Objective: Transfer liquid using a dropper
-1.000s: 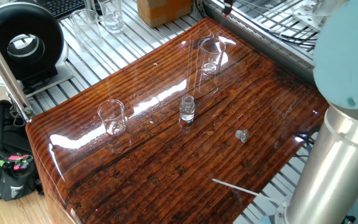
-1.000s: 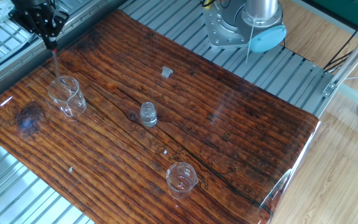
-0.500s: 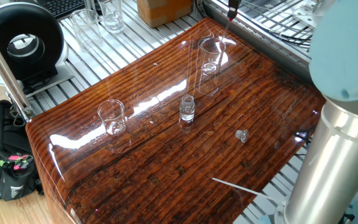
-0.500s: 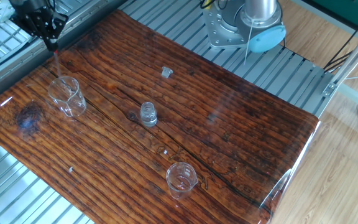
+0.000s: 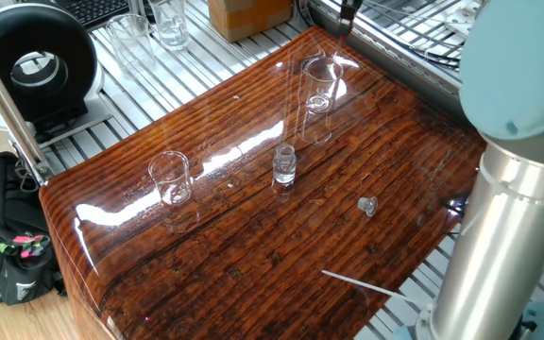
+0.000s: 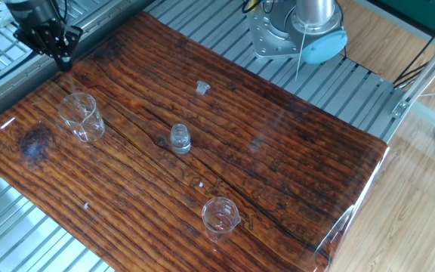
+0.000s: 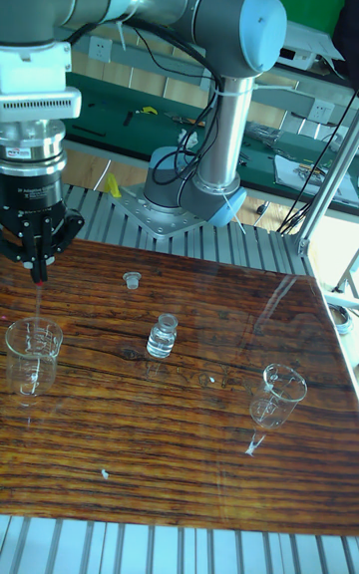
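I've got the gripper (image 7: 38, 271) high over the far corner of the table (image 6: 278, 143), jaws pinched on the dropper (image 7: 39, 307) at its red bulb. The thin tube hangs straight down above the beaker (image 7: 30, 356). The small vial (image 7: 162, 336) stands mid-table, its cap (image 6: 202, 88) lying apart.

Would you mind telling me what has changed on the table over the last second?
The gripper has come down, bringing the dropper it holds lower over the beaker; in the tall fixed view the tip is still above the beaker's mouth. The small vial, its cap and the other beaker have not moved.
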`<state>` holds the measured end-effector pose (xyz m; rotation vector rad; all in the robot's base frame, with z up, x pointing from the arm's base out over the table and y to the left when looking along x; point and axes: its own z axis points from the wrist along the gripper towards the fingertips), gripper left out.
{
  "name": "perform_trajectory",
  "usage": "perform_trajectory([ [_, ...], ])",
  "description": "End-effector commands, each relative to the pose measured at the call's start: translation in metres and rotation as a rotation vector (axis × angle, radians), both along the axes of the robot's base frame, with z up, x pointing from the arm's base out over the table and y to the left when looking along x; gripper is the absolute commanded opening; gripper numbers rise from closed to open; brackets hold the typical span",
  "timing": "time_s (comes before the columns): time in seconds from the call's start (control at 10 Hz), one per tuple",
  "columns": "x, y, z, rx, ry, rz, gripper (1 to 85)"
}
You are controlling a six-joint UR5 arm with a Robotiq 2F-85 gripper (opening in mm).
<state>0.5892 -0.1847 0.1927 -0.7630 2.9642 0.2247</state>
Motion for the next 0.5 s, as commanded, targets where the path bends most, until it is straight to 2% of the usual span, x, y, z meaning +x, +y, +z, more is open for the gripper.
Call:
perform_trajectory([
  [0.0,0.009,0.011,-0.007,0.043,-0.006,0.006,1.7],
  [0.1,0.009,0.012,-0.01,0.053,0.001,0.002,1.7],
  [0.4,0.016,0.006,-0.028,0.068,-0.023,0.007,1.7],
])
